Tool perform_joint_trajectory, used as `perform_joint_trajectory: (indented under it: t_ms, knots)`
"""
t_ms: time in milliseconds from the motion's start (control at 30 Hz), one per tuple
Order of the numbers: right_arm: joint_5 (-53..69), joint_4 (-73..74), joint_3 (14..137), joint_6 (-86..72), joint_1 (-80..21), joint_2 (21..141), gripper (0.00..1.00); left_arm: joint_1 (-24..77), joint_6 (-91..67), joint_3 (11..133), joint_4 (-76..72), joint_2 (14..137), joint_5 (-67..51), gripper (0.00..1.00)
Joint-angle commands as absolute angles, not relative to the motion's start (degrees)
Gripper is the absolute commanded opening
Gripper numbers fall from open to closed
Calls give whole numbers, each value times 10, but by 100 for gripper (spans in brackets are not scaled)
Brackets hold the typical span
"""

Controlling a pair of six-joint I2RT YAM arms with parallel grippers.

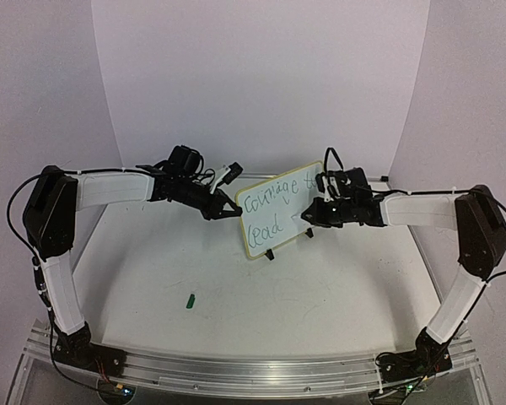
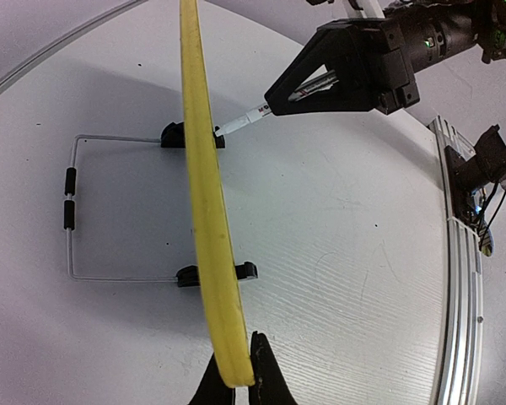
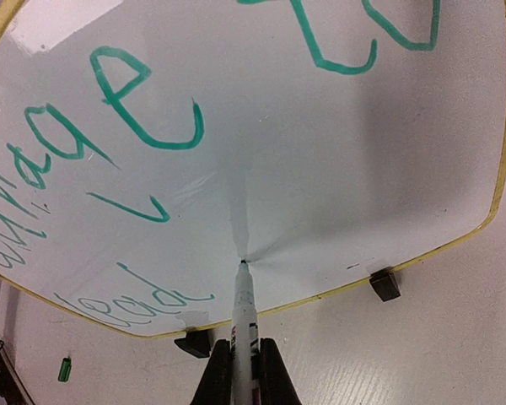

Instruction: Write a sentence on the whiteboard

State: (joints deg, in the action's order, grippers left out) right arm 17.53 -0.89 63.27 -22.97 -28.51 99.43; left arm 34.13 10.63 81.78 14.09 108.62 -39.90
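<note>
Right wrist view: green sentence [image 3: 143, 101] on whiteboard [image 3: 346, 169], reading "courage to" over "lead", both lines slanted; no "on" yet. Stands upright on black feet [image 3: 384, 285] at mid table [image 1: 236, 287], between the two arms.

Step in hand, by judgement: starting the next word right of "lead". Marker [image 3: 243, 312] tip against bare board, near the lower rim. Press lightly and evenly; too hard a push likely to tip or slide the board. Follow the slant of "lead". Stay inside the yellow rim. Lift clear between letters.

Right gripper [image 3: 244, 344]: closed on the marker barrel, one finger either side, tip pointing at the board face. Left gripper [image 2: 236, 361]: pinched shut on the board's left rim, bracing it. Hold that pinch firm against the writing push.

Pose, top view: bases at the near edge, elbows wide out left and right, forearms level and turned inward, wrists meeting at the board. Small green cap [image 1: 190, 299], by its look, loose on the table at near left, well apart from both grippers.
</note>
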Motion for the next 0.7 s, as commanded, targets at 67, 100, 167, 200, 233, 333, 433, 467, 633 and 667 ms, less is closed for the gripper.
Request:
perform_joint_trajectory:
  t_ms: [67,100,167,200,233,333,433,467,633,667]
  knots:
    - [203,-27,652,-214,-284,1007,0,352,113,829,180,1092,-410,0]
    - [206,-27,651,-211,-283,1007,0,352,113,830,180,1092,-410,0]
    - [210,-27,648,-207,-283,1008,0,352,113,829,180,1092,-410,0]
    - [211,-26,648,-206,-283,1009,0,352,113,829,180,1093,-410,0]
    - [212,-25,647,-206,-283,1012,0,352,113,829,180,1093,-411,0]
    - [209,-22,645,-206,-283,1021,0,352,113,830,180,1095,-411,0]
    - [197,-21,645,-208,-283,1029,0,352,112,830,180,1096,-412,0]
    - [192,-20,645,-210,-283,1029,0,352,112,829,179,1096,-411,0]
    - [163,-20,647,-219,-283,1026,0,352,113,829,180,1098,-411,0]
    - [156,-21,647,-220,-283,1024,0,352,113,829,180,1098,-411,0]
